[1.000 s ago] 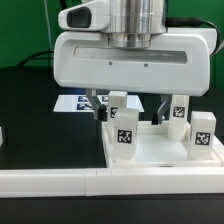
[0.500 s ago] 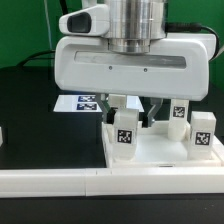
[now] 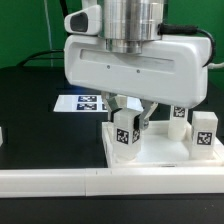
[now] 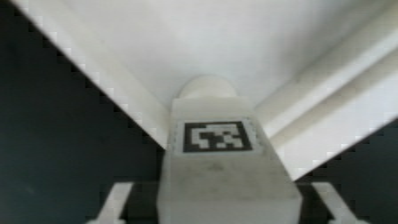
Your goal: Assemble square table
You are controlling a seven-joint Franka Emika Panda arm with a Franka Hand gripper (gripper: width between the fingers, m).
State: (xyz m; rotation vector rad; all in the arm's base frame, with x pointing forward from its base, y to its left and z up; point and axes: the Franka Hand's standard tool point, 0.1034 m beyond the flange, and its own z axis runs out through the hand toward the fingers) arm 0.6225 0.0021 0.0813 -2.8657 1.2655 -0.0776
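Observation:
The white square slab (image 3: 155, 158) lies on the black table with white tagged leg blocks standing on it. My gripper (image 3: 131, 108) hangs over the front leg block (image 3: 125, 133), which stands at the slab's corner on the exterior view's left. In the wrist view this leg (image 4: 217, 165), with its tag facing the camera, sits between my fingers (image 4: 116, 202). The gripper (image 4: 217, 208) is closed on the leg and grips it. Two more legs (image 3: 179, 114) (image 3: 204, 133) stand to the exterior view's right. The slab (image 4: 107, 50) fills the background.
The marker board (image 3: 84, 102) lies flat behind the slab on the exterior view's left. The long white border wall (image 3: 90, 183) runs along the front. A small white piece (image 3: 2, 137) shows at the exterior view's left edge.
The gripper has moved down a little and closed on the front leg block, which stands between its fingers. The front leg has turned. The other legs and slab have not moved.

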